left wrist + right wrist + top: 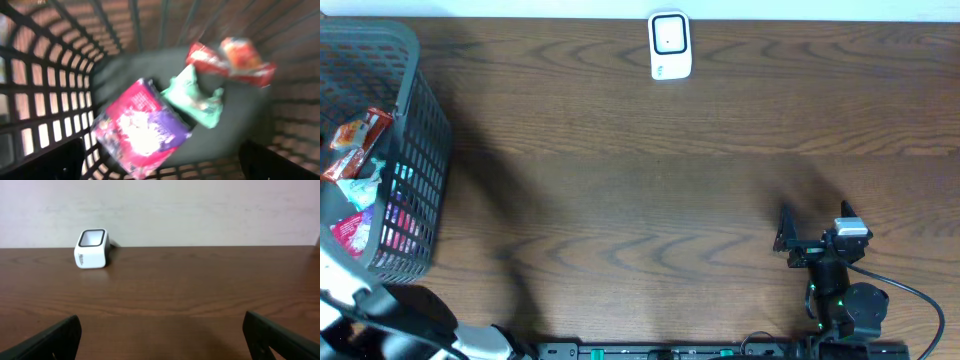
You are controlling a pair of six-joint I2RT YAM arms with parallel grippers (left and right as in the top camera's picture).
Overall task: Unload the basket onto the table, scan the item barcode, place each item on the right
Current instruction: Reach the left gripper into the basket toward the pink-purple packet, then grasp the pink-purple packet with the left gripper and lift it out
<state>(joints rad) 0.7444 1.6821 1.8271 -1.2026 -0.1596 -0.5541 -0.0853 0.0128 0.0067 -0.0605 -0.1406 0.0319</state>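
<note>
Left end effector [160, 167]: spread, over the basket [45, 100]
Items: pink packet [142, 127], green packet [197, 97], red packet [230, 62] inside basket
Right end effector [162, 340]: spread, empty, lower right
Scanner [670, 45]: upper centre of counter [620, 180]

A dark brown wooden surface [650, 170] with long, wavy grain fills the overhead view. Straight ahead of the right tool [162, 340], where the surface ends, a plain pale wall [210, 210] rises (off-white, with a faint pink cast). The light is soft and even. A faint shadow [815, 190] lies just ahead of that tool; a broader shadow [490, 210], blurred at its edges, spreads well to its left.
</note>
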